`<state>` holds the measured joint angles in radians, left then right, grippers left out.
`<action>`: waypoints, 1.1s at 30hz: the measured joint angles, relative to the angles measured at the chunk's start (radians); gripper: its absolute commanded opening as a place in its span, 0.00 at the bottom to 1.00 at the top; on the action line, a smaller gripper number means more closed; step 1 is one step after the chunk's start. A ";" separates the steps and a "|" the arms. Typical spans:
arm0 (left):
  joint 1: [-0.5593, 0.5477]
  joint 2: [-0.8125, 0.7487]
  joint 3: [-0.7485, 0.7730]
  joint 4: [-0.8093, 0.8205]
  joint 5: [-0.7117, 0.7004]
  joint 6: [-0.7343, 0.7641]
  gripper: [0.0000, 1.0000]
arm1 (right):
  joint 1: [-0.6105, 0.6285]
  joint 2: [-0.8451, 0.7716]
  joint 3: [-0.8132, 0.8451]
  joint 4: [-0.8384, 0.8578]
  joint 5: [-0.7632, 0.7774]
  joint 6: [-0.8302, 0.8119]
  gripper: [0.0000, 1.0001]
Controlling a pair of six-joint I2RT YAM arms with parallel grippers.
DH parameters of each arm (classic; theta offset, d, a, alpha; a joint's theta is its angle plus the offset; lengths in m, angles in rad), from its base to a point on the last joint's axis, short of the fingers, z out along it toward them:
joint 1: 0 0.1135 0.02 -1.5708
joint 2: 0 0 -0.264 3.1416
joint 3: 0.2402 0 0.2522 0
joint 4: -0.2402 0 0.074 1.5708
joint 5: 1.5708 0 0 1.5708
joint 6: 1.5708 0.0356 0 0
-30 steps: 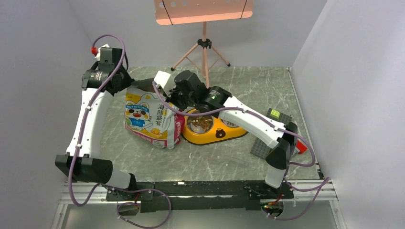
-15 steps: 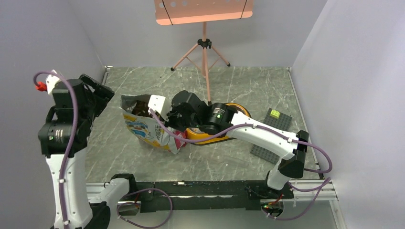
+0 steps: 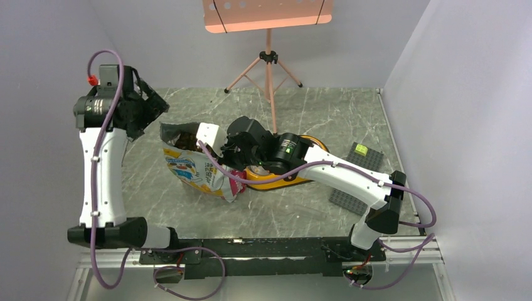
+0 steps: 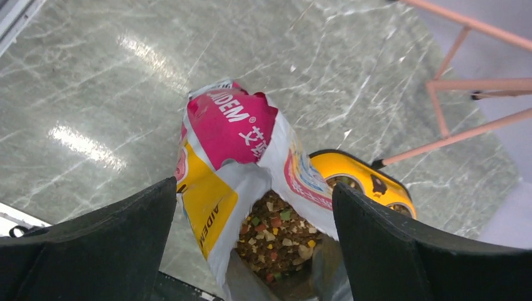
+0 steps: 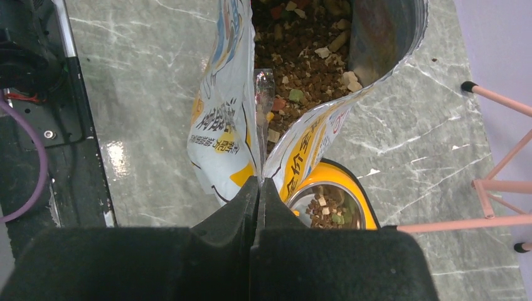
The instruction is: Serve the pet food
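Observation:
The white-and-yellow pet food bag (image 3: 191, 168) lies tilted on the marble table with its mouth open toward the back left. Brown kibble with coloured bits (image 4: 279, 229) shows inside it. My right gripper (image 5: 258, 183) is shut on the bag's rim at a fold, just above the yellow feeder (image 5: 352, 183). One steel bowl (image 5: 326, 210) holds some kibble. My left gripper (image 4: 253, 188) hangs open above the bag mouth, touching nothing. From overhead, the left gripper (image 3: 143, 111) is up and left of the bag, and the right arm covers most of the feeder (image 3: 285, 177).
A pink music stand (image 3: 268, 59) rises at the back centre, its tripod feet on the table. A grey studded baseplate (image 3: 348, 191) with a small green block (image 3: 360, 149) lies at the right. Walls close in on both sides.
The left gripper let go of the bag, opened and pulled up and away to the left. The right arm shifted toward the front over the feeder, still holding the bag, whose mouth now gapes open.

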<state>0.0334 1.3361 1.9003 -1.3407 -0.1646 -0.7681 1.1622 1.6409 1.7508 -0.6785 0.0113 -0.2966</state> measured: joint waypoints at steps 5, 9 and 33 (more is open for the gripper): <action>0.001 0.043 -0.079 -0.029 0.039 -0.035 0.55 | 0.000 0.000 0.000 -0.003 0.002 -0.008 0.00; 0.002 0.032 -0.160 0.002 0.088 -0.047 0.29 | 0.005 0.000 0.000 -0.008 0.002 -0.010 0.00; 0.115 0.111 -0.061 -0.068 0.170 -0.091 0.00 | 0.049 -0.054 -0.086 -0.003 0.118 -0.002 0.00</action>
<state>0.1486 1.4475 1.8393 -1.4090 0.0051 -0.8593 1.2114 1.5871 1.6650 -0.6819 0.1295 -0.2985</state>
